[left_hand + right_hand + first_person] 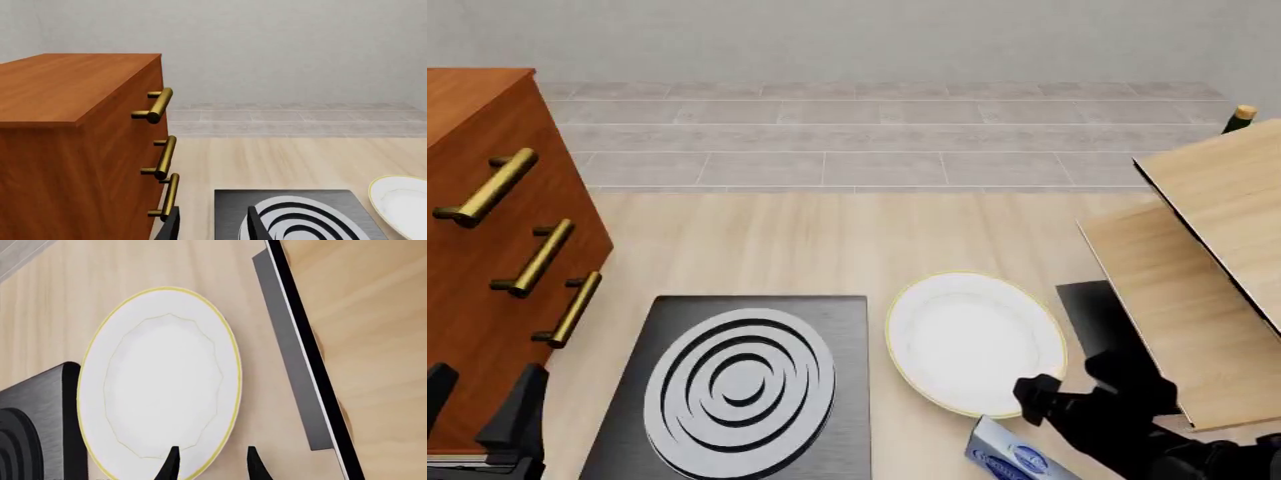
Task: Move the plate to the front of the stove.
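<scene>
Scanning left to right from my station:
Cabinet (481, 260): a wooden chest with brass handles (487, 187) at the table's left edge; drawers closed, so I cannot see any contents.
Left gripper (481, 420): I keep it parked low beside the cabinet, fingers narrowly apart and holding nothing, clear of the work.
Stove (734, 390): flat on the table, nothing resting on its ringed burner (741, 385).
Plate (974, 340): just right of the stove, flat and empty, not yet in front of it.
Right gripper (210, 462): I have it over the plate's near rim, jaws parted a little, one finger above the rim; whether it touches, I cannot tell.
Box (1008, 455): a small blue-and-white packet near that gripper.
Boards (1201, 260): wooden panels at far right.
</scene>
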